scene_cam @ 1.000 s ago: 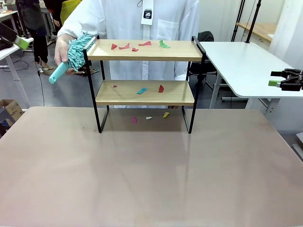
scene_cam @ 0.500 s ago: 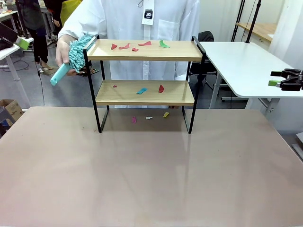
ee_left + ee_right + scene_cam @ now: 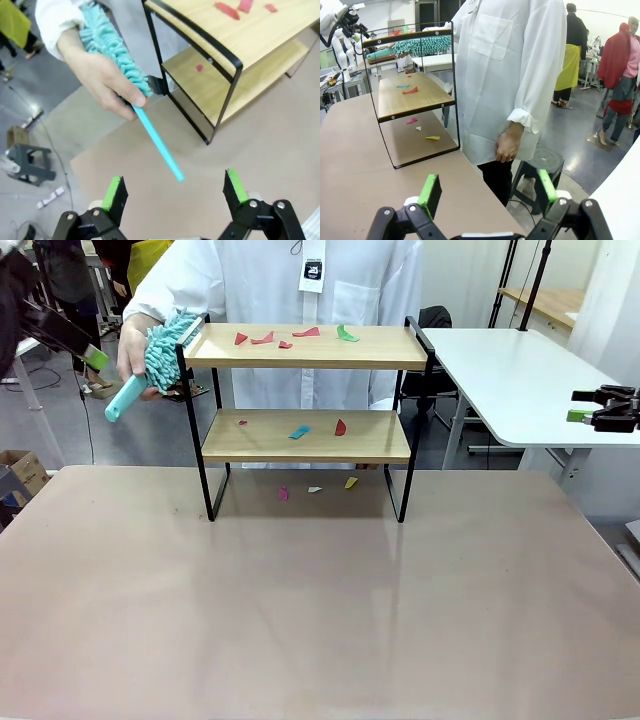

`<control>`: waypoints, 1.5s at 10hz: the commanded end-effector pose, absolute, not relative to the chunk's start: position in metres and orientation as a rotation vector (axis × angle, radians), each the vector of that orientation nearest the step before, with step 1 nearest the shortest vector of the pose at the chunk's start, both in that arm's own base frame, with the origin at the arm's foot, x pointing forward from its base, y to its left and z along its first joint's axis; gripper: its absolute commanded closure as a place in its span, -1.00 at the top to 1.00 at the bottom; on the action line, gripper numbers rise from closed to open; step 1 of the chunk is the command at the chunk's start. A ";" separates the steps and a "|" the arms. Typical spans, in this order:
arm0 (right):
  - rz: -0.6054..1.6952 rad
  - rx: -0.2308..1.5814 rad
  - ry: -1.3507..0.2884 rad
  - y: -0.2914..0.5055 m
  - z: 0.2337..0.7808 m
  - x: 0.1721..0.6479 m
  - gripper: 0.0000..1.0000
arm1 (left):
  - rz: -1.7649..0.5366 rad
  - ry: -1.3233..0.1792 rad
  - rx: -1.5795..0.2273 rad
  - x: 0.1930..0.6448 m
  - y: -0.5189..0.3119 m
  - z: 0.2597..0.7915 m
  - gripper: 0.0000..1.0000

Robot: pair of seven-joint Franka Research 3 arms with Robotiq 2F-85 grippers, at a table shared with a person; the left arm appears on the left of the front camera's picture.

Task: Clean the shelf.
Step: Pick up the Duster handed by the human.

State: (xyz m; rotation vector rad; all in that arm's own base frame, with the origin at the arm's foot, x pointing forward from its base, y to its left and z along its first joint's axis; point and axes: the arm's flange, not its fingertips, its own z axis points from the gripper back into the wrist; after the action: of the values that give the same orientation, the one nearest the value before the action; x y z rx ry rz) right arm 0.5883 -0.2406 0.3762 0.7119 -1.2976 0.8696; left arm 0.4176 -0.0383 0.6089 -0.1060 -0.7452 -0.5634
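Shelf: stood at 12 o'clock on tabletop, coloured scraps strewn over both boards. Duster: held in person's hand at shelf's 9 o'clock end. Left end effector: gaped wide, gripped nothing. Right end effector: likewise wide, empty.

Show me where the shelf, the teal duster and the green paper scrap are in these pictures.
shelf (image 3: 300, 355): front view, bare front part of the top board.
teal duster (image 3: 163, 350): front view, fluffy head.
green paper scrap (image 3: 346, 334): front view, its middle, on the top board.
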 end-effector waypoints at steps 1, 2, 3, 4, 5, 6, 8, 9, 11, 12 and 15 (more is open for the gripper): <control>0.874 0.705 -1.298 -0.238 0.379 0.590 1.00 | -0.458 -0.742 -0.060 0.419 -0.047 0.591 1.00; 0.874 0.705 -1.298 -0.238 0.379 0.590 1.00 | -0.433 -0.747 -0.083 0.422 -0.051 0.583 1.00; 0.874 0.705 -1.298 -0.238 0.379 0.590 1.00 | -0.438 -0.737 -0.087 0.425 -0.055 0.575 1.00; 0.874 0.705 -1.298 -0.238 0.379 0.590 1.00 | -0.431 -0.735 -0.077 0.430 -0.058 0.568 1.00; 0.874 0.705 -1.298 -0.238 0.379 0.590 1.00 | -0.418 -0.738 -0.074 0.433 -0.060 0.562 1.00; 0.874 0.705 -1.298 -0.238 0.379 0.590 1.00 | -0.409 -0.745 -0.083 0.436 -0.062 0.555 1.00; 0.874 0.705 -1.298 -0.238 0.379 0.590 1.00 | -0.369 -0.772 -0.062 0.443 -0.067 0.536 1.00; 0.874 0.705 -1.298 -0.238 0.379 0.590 1.00 | -0.352 -0.782 -0.047 0.449 -0.066 0.527 1.00; 0.874 0.705 -1.298 -0.238 0.379 0.590 1.00 | -0.332 -0.781 -0.039 0.455 -0.063 0.520 1.00; 0.874 0.705 -1.298 -0.238 0.379 0.590 1.00 | -0.325 -0.781 -0.034 0.454 -0.062 0.520 1.00; 0.874 0.705 -1.298 -0.238 0.379 0.590 1.00 | -0.348 -0.744 -0.026 0.454 -0.062 0.522 -0.19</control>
State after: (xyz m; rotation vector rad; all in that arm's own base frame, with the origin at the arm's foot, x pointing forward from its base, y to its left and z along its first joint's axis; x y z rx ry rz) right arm 0.5883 -0.2405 0.3761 0.7121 -1.2974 0.8696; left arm 0.4573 -0.0614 0.5186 -0.0387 -0.7607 -0.3614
